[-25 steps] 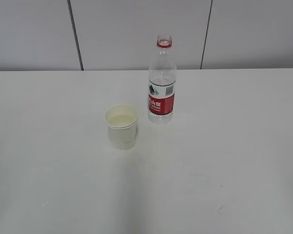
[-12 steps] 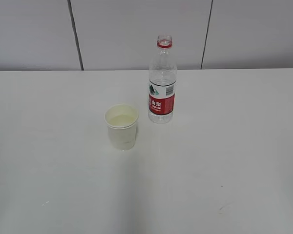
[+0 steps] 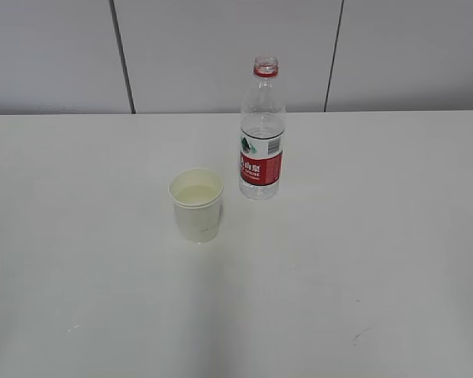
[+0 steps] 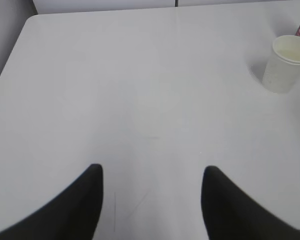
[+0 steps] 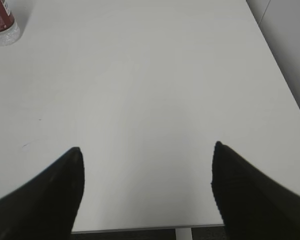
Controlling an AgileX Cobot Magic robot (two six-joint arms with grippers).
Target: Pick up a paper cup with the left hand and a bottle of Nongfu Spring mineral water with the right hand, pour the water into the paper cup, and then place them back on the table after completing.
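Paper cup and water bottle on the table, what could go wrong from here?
1. The bottle has no cap and stands upright; a clumsy grasp by the right end effector could tip it and spill water.
2. The paper cup stands close beside the bottle, so the left end effector might bump the bottle.

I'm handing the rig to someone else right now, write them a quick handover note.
Left gripper: open, holding nothing, high over the table, away from the cup.
Right gripper: open, holding nothing, far from the bottle.
Paper cup stands upright, beside the uncapped bottle, also upright.
Whether pouring has happened can't be told; the cup looks pale inside.
If not poured: grasp both, pour, set back.
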